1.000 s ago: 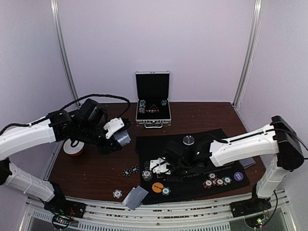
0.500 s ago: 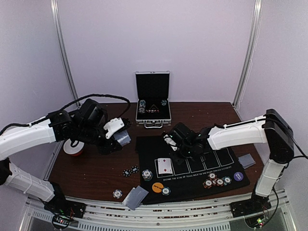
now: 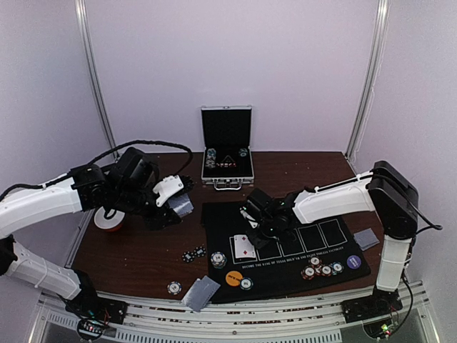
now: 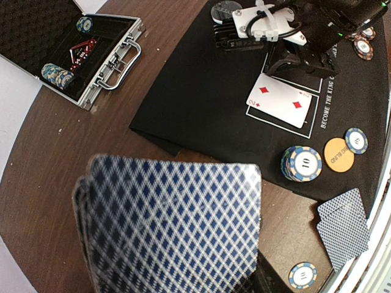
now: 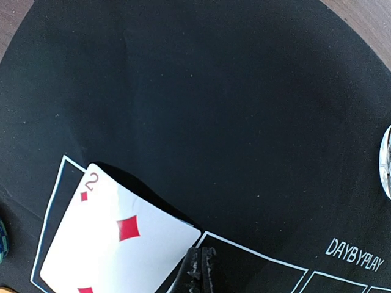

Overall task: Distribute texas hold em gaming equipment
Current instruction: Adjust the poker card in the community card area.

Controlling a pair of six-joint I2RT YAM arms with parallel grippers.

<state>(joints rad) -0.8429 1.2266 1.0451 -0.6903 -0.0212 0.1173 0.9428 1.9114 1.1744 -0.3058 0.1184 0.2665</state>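
My left gripper [image 3: 176,204] is shut on a deck of blue-backed playing cards [image 4: 171,226], held above the wood left of the black mat [image 3: 285,282]. The deck hides its fingers in the left wrist view. A two of diamonds [image 5: 116,244] lies face up in the mat's leftmost card box. My right gripper [image 5: 200,251] hangs just above that card's corner, shut with nothing in it. Near the mat's front edge are a chip stack [image 4: 302,163], an orange button disc [image 4: 338,154] and a single chip [image 4: 356,140]. A silver disc [image 5: 387,162] lies further back.
The open silver case [image 3: 227,150] stands at the back. A red-and-white round thing [image 3: 108,220] sits under the left arm. Face-down cards [image 3: 201,293] and loose chips [image 3: 193,254] lie front left. Chips [image 3: 321,270], a purple disc [image 3: 354,261] and more cards [image 3: 366,239] lie right.
My right gripper has let go of the two of diamonds on the mat, drawn back from it and closed. The left arm and its deck have not moved.
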